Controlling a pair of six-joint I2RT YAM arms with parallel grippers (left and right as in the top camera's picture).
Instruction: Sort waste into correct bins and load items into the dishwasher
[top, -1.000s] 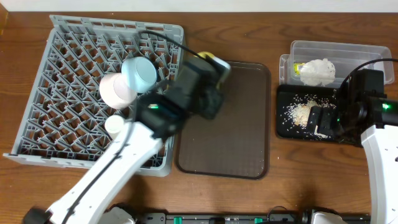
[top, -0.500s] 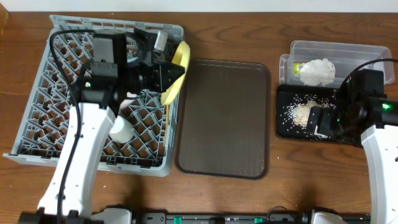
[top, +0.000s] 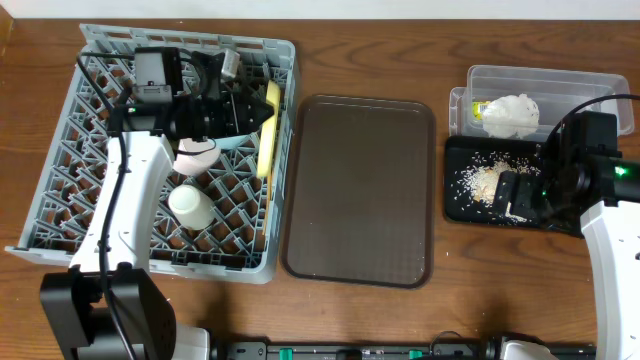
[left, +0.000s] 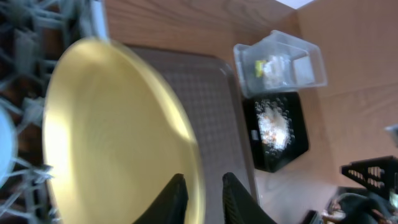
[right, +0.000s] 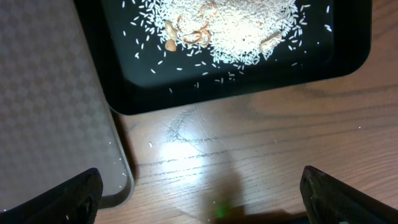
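Wooden table (top: 400, 320): grey rack (top: 70, 170) holds pale-yellow plate (top: 266, 140) on edge.

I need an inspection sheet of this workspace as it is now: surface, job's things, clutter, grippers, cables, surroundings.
Surface: wooden table; stray grains beside the black tray.
Job's things: plate on edge in the rack, with a pinkish bowl and a white cup; napkin and wrapper in the tub; rice in the black tray.
Clutter: brown tray.
Grippers: left gripper, jaws astride the plate's rim, grip unclear; right gripper open, holding nothing.
Cables: black cable at the right arm, another on the left.
Surroundings: nothing seen.
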